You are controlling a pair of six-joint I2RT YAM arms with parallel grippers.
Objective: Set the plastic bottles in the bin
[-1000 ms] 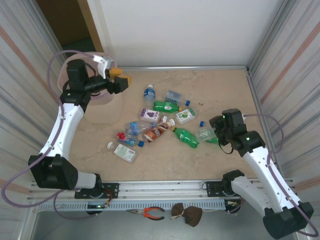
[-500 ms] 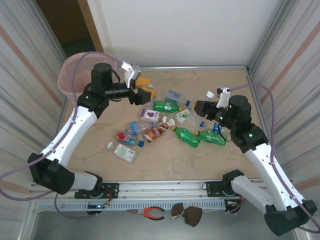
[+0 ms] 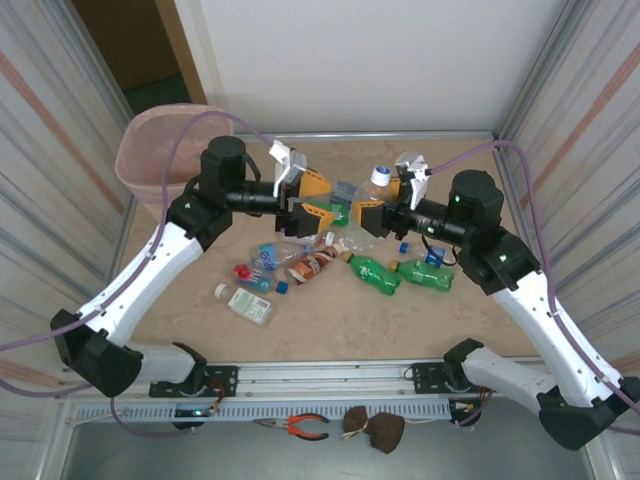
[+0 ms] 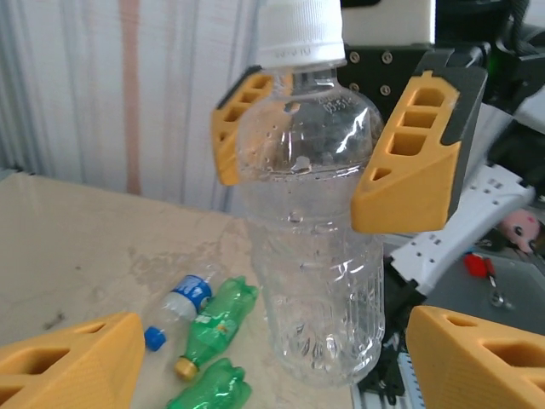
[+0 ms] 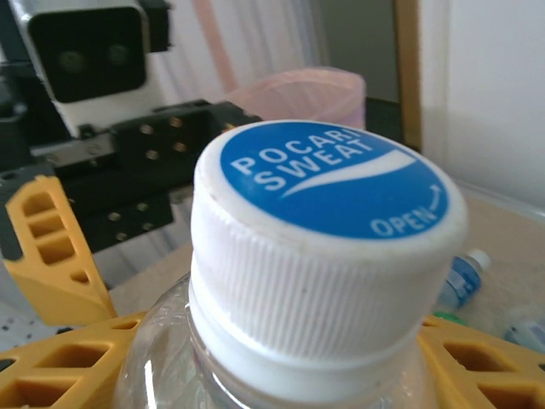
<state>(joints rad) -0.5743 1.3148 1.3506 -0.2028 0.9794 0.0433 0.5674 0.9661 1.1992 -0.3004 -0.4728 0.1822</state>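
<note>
A clear plastic bottle (image 3: pixel 372 205) with a white and blue cap (image 5: pixel 328 221) stands upright in the air over the table's middle. My right gripper (image 3: pixel 372 214) is shut on its upper body, just below the neck (image 4: pixel 319 136). My left gripper (image 3: pixel 318 198) faces it from the left, open, with its orange fingers (image 4: pixel 72 358) either side of the bottle's lower half and apart from it. Several crushed bottles lie below: three green ones (image 3: pixel 372 272) (image 3: pixel 425 275), a brownish one (image 3: pixel 312 265) and a labelled clear one (image 3: pixel 250 305). The pale pink bin (image 3: pixel 160 150) stands at the far left.
Caps sit on the bottles' necks, some blue and some white. Corrugated walls close in both sides. Pliers (image 3: pixel 300 427) rest on the front rail below the table edge.
My left arm swung from over the bin to the table's middle. My right arm lifted the clear bottle off the table and carried it left to meet the left gripper.
</note>
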